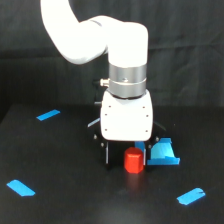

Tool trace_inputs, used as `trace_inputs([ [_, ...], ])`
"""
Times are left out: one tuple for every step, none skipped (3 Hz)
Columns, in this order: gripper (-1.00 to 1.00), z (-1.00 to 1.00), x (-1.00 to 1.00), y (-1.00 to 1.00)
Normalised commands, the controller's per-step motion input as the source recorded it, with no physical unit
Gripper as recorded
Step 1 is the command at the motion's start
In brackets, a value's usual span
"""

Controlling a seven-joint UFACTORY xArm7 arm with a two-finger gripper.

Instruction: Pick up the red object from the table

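The red object (134, 160), a small red-orange cylinder, stands upright on the black table (65, 165) just below the white wrist of my arm. My gripper (125, 159) points down over it with the jaws apart. The left finger (106, 153) stands a clear gap away from the cylinder. The right finger (145, 155) is close against its right side. The cylinder sits between the fingers, nearer the right one. It appears to rest on the table.
A light-blue open tray (163, 153) lies right beside the cylinder on the exterior view's right, just behind the right finger. Blue tape strips lie at the back left (48, 114), front left (21, 187) and front right (191, 196). A black curtain hangs behind.
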Motion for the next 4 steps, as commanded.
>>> trace_inputs([
  [-0.96,-0.05,-0.04,-0.05],
  [-0.99,0.23,-0.07,0.06],
  [-0.99,0.24,-0.08,0.07],
  [-0.99,0.17,-0.08,0.05],
])
